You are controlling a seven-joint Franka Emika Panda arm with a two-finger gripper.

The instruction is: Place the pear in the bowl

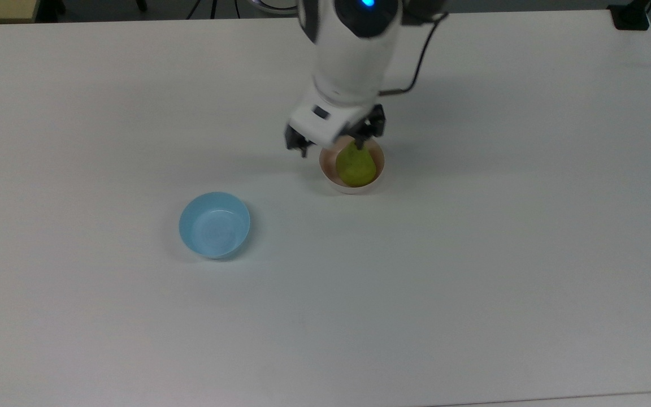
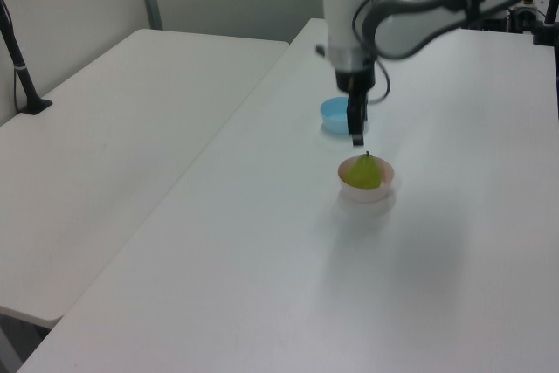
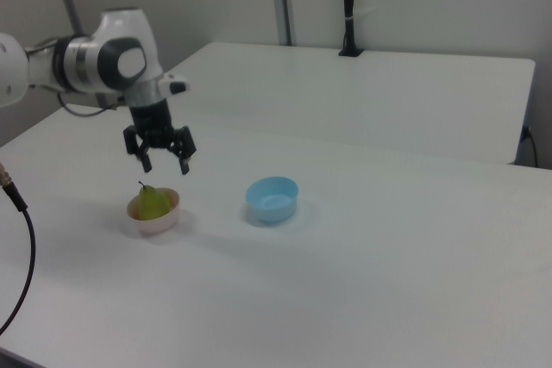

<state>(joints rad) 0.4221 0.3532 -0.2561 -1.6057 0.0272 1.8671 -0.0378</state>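
The yellow-green pear point(image 1: 355, 165) stands upright inside the pale pink bowl point(image 1: 331, 179), stem up. In the left view the pear point(image 2: 362, 172) fills most of the bowl point(image 2: 368, 193), and in the right view the pear point(image 3: 153, 202) rises above the rim of the bowl point(image 3: 157, 222). My gripper point(image 1: 332, 147) hangs open just above the bowl with nothing between its fingers. From the left view's side the gripper point(image 2: 356, 134) is clear of the pear's stem. The right view shows the gripper point(image 3: 165, 165) with both fingers spread apart.
A light blue bowl point(image 1: 215, 225) sits empty on the white table toward the top view's lower left, also seen as the blue bowl point(image 2: 334, 115) behind the arm and the blue bowl point(image 3: 272, 198). A second white table stands alongside.
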